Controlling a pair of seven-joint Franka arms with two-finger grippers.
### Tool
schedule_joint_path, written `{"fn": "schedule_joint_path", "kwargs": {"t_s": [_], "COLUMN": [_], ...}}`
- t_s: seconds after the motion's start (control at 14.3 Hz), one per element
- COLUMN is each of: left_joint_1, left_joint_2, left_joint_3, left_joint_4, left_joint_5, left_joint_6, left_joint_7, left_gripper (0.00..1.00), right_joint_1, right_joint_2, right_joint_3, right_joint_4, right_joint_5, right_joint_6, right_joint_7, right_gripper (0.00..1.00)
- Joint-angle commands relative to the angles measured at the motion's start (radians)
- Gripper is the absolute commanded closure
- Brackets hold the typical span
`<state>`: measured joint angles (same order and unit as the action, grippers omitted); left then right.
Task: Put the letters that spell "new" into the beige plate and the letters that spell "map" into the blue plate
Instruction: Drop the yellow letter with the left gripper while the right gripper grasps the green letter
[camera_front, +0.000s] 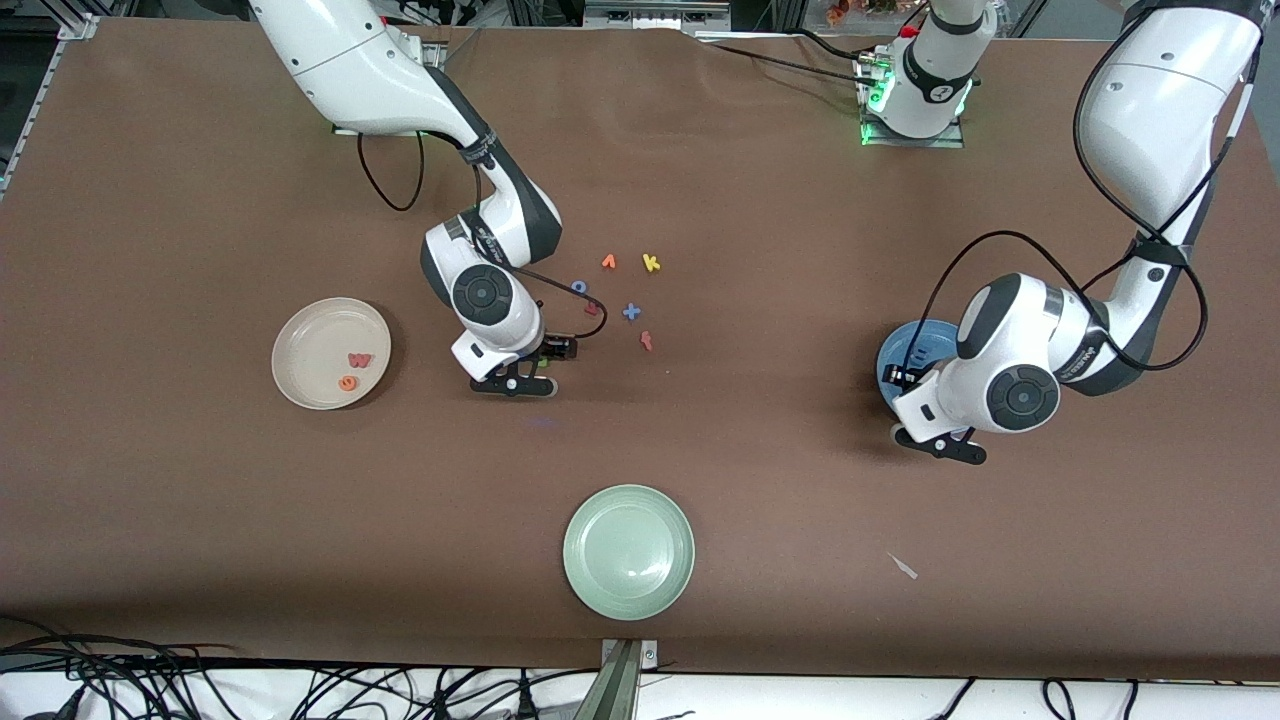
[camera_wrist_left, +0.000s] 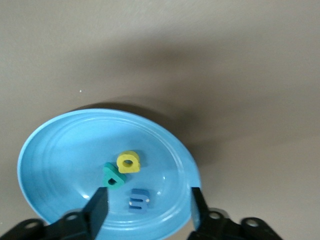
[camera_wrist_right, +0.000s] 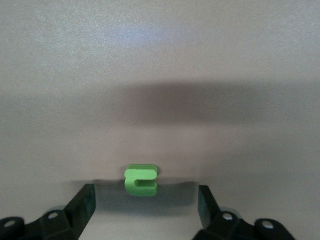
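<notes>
Green "n" (camera_wrist_right: 141, 180) lies on the worktop (camera_front: 200, 200) between the right pincer's (camera_wrist_right: 145, 205) spread fingers; left pincer (camera_wrist_left: 147, 210) gapes over the blue plate (camera_wrist_left: 55, 150).

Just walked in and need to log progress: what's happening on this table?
Two arms are sorting small foam letters into plates. The left pincer hangs open over the round blue plate, where the yellow "a", teal "p" and blue "m" lie. The right pincer is open around the green "n" on the table. The round beige plate holds the orange "e" and pinkish-red "w".
</notes>
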<state>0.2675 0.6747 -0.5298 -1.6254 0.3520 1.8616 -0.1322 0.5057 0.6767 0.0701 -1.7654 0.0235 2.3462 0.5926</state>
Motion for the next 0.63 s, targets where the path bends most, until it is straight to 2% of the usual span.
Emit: {"fn": "schedule_joint_path", "kwargs": {"t_s": [0.0, 0.21, 0.35, 0.56], "left_joint_1": [-0.007, 0.009, 0.009, 0.009], "left_joint_2": [-0.102, -0.222, -0.277, -0.308], "left_joint_3": [-0.009, -0.019, -0.021, -0.022], "left_joint_4": [0.027, 0.061, 0.103, 0.234], "left_joint_5": [0.028, 0.009, 0.008, -0.045], "left_joint_6": [-0.048, -0.053, -0.076, -0.185], "left_joint_7": [0.0, 0.006, 0.008, 0.008], "left_gripper": [0.0, 0.0, 0.0, 0.0], "right_joint_1": [0.011, 0.011, 0.011, 0.011], "right_joint_2": [0.02, 0.021, 0.021, 0.02], "right_joint_3": [-0.004, -0.003, -0.003, -0.004], "right_joint_4": [0.026, 0.026, 0.026, 0.026], "right_joint_5": [0.009, 0.013, 0.016, 0.018], "right_joint_6": [0.004, 0.021, 0.022, 0.021], "right_joint_7": [0.01, 0.01, 0.012, 0.013], "right_gripper": [0.47, 0.7, 0.8, 0.83]}}
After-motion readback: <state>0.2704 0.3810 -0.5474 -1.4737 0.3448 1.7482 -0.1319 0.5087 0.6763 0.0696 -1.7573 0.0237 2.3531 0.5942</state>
